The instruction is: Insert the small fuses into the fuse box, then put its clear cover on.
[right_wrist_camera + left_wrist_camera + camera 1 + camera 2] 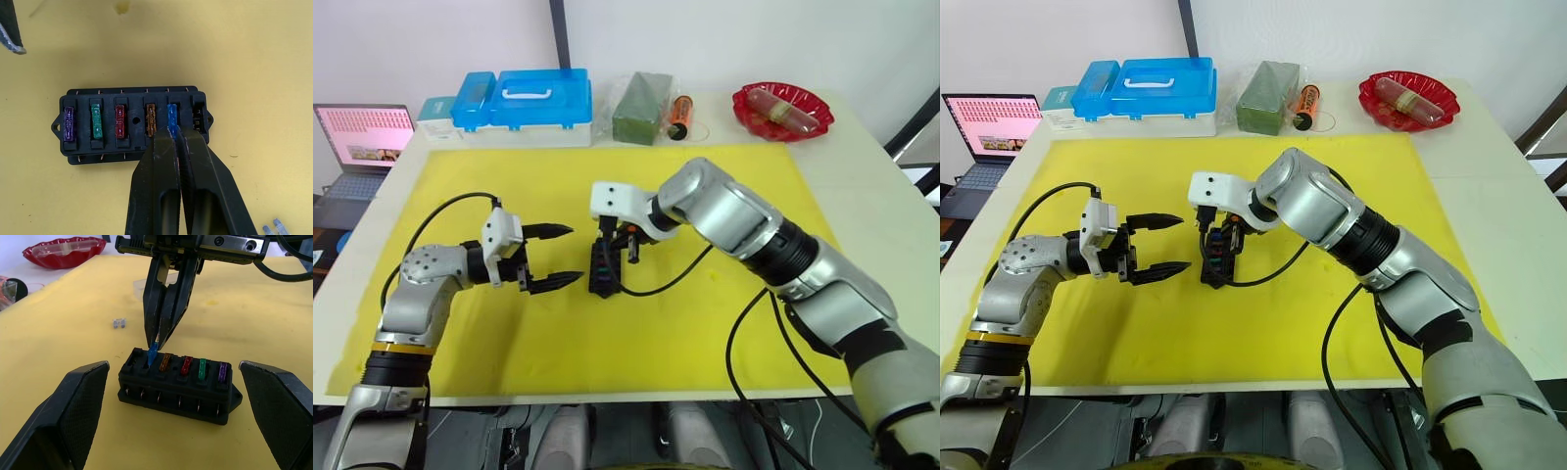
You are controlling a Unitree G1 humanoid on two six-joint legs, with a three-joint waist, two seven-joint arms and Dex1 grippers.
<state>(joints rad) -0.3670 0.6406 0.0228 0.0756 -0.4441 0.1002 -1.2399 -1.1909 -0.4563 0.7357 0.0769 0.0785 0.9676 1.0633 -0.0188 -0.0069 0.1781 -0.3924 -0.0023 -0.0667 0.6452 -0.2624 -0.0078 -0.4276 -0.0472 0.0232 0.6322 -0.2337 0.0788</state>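
The black fuse box [604,268] lies on the yellow mat [705,333] at mid-table. Purple [69,124], green [97,123], red [120,122] and tan [150,120] small fuses sit in its slots. My right gripper [174,134] is shut on a blue fuse [171,116] that stands in the fifth slot; the end slot beside it is empty. My left gripper [574,255] is open just left of the box, not touching it. A grey fuse [119,323] lies loose on the mat beyond the box. What looks like the clear cover [139,287] peeks out behind the right fingers.
Along the back edge stand a blue-lidded storage case [543,98], a smaller blue box [473,98], a green packet [641,108], an orange cylinder [680,116] and a red bowl [781,110]. A laptop [362,132] sits off the table's left. Cables trail from both arms.
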